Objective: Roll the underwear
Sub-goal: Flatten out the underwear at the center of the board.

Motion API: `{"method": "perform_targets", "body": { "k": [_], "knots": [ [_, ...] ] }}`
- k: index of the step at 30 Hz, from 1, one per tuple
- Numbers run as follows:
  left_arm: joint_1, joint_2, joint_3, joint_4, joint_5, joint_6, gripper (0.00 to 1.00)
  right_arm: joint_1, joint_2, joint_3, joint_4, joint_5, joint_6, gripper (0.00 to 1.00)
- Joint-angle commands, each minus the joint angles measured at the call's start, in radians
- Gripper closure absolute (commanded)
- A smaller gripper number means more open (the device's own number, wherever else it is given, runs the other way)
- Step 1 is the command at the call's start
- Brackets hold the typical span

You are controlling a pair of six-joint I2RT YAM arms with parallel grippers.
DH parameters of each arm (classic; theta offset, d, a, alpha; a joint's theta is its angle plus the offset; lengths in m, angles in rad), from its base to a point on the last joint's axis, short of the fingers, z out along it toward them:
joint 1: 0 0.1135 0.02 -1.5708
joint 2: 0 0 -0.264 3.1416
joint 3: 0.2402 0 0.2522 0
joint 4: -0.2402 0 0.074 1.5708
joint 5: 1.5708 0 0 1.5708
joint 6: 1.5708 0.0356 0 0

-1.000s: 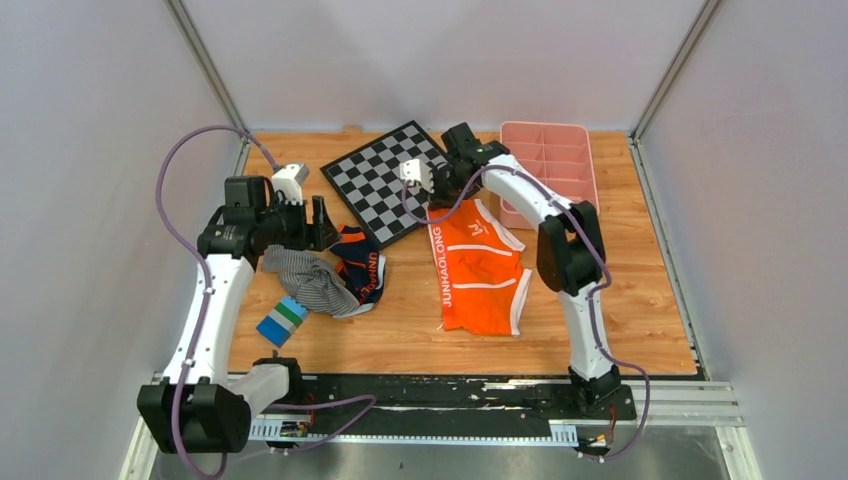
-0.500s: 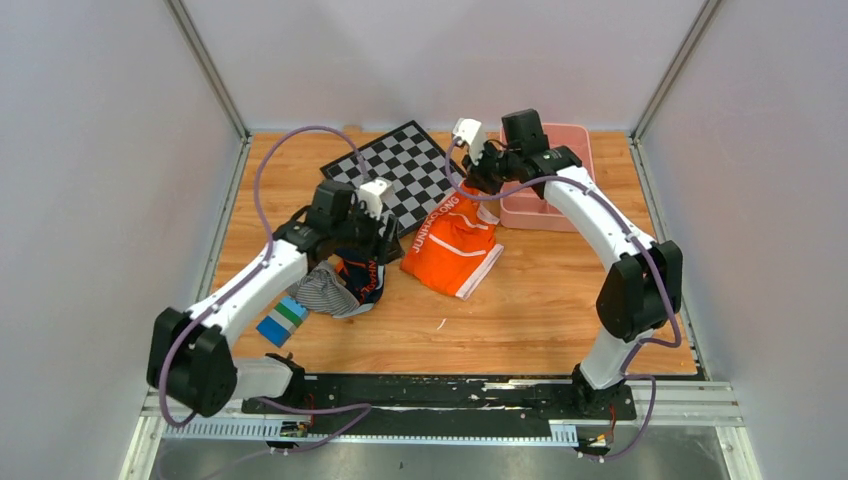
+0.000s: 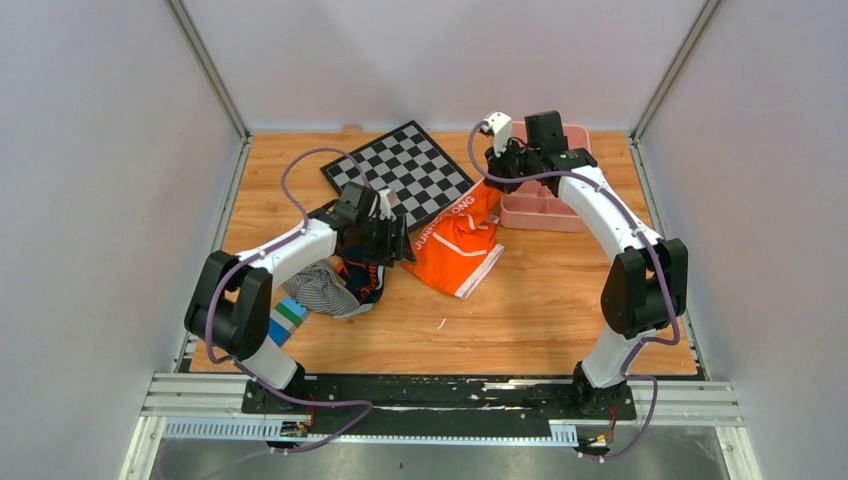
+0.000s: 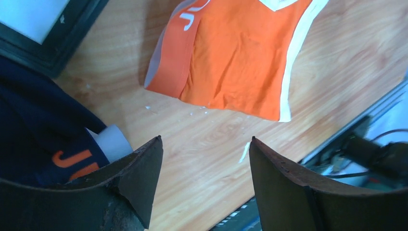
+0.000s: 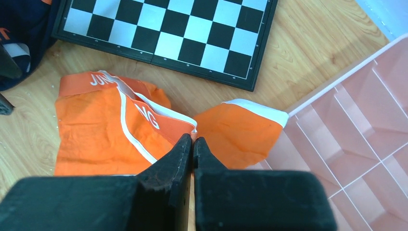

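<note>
Wood-grain tabletop carries the underwear near its centre, just in front of the chessboard and beside the pink divided tray. My right end effector is closed to a narrow line with its tips on the white-trimmed waistband, and it appears to pinch that fabric, though the contact point itself is hidden. My left end effector stands wide with nothing between its fingers, above bare wood just beside the underwear and next to the navy pair.

The underwear lies before the chessboard, apparently touching the tray.
</note>
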Motion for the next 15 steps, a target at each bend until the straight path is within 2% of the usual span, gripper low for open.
{"method": "perform_targets", "body": {
  "k": [1,3,5,11,15],
  "knots": [
    [0.003,0.036,-0.012,0.028,0.005,-0.379,0.26,0.014,0.0,0.028,0.043,-0.031,0.063,1.0],
    [0.003,0.05,-0.056,0.115,-0.018,-0.53,0.26,0.013,0.005,0.032,0.037,-0.034,0.066,1.0],
    [-0.002,0.08,-0.061,0.206,-0.031,-0.599,0.29,0.011,0.004,0.032,0.037,-0.038,0.068,1.0],
    [-0.01,0.123,0.037,0.077,-0.204,-0.575,0.3,0.004,0.027,0.058,0.026,-0.058,0.077,1.0],
    [-0.014,0.119,0.017,0.055,-0.23,-0.629,0.35,0.004,0.043,0.07,0.027,-0.064,0.082,1.0]
  ]
}}
